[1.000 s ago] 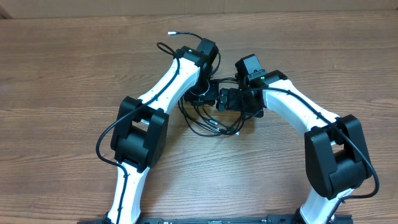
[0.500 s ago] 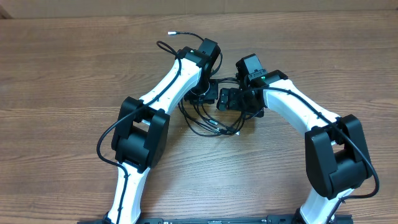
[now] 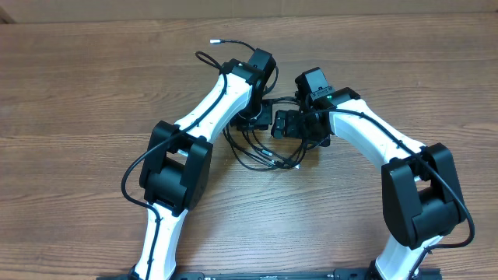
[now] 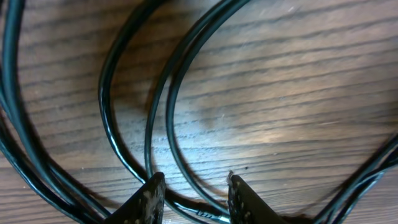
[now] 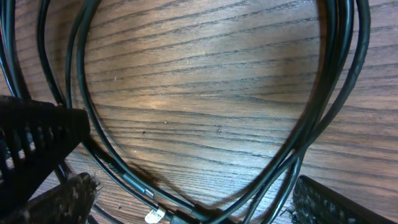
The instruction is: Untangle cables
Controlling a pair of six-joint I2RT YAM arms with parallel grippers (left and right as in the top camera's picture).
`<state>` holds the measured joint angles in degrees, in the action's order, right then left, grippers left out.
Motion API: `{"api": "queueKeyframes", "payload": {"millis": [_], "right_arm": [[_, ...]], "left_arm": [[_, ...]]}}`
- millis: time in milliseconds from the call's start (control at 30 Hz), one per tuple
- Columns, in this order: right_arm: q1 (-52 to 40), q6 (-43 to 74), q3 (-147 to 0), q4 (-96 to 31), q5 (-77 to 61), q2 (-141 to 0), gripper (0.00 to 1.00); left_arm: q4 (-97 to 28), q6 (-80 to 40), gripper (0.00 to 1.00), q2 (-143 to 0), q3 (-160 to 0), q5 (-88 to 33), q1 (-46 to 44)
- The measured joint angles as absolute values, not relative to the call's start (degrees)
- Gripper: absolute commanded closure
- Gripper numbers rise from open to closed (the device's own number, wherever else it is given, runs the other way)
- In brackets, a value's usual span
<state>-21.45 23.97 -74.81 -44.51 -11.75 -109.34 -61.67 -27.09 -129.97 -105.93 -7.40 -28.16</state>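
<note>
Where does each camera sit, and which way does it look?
Overhead: above the table, looking down at a slant; shows the left arm, the right arm and the cables between them.
Left wrist: on the left arm, aimed down close at cables; left fingers at the bottom edge.
Right wrist: on the right arm, aimed down; right fingers at the bottom corners, wide apart.
Shared: all show the same cables on wood.

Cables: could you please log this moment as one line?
left tool: open astride cables | right tool: open over cables | nothing held
</note>
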Motion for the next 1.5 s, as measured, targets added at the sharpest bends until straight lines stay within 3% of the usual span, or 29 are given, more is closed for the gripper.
{"api": "queueKeyframes", "payload": {"millis": [333, 433, 500, 533, 833, 1067, 1333, 1500], "right_arm": [[-21.5, 23.9, -74.8, -40.6, -11.7, -109.3, 0.0], [-21.4, 23.9, -74.8, -39.6, -11.6, -109.3, 0.0], [-21.4, 24.0, -74.8, -39.5, -11.6, -109.3, 0.0], [-21.4, 24.0, -74.8, -39.0, -11.7, -109.3, 0.0], [-18.7, 24.0, -75.7, -38.4, -15.3, -109.3, 0.0], [-6.0, 24.0, -80.3, -41.4, -19.1, -109.3, 0.0], [2.6, 24.0, -80.4, -46.5, -14.6, -109.3, 0.0], [4.3, 24.0, -80.4, -46.5, -13.7, -109.3, 0.0]], "left_arm": [[-62.1, -29.2, 0.69, -130.0, -104.5, -7.2, -28.5], [-62.1, -29.8, 0.79, -130.0, -104.5, -6.9, -28.5], [-62.2, -29.9, 0.94, -130.0, -104.5, -6.3, -28.5], [-62.3, -30.1, 0.96, -130.0, -104.5, -5.7, -28.5], [-63.3, -29.6, 0.94, -130.0, -104.4, -3.8, -28.5], [-59.9, -29.5, 0.75, -130.0, -104.4, -3.7, -28.5], [-55.0, -30.0, 0.75, -130.0, -104.3, -3.6, -28.5], [-53.1, -30.1, 0.81, -130.0, -104.3, -3.0, -28.5]]}}
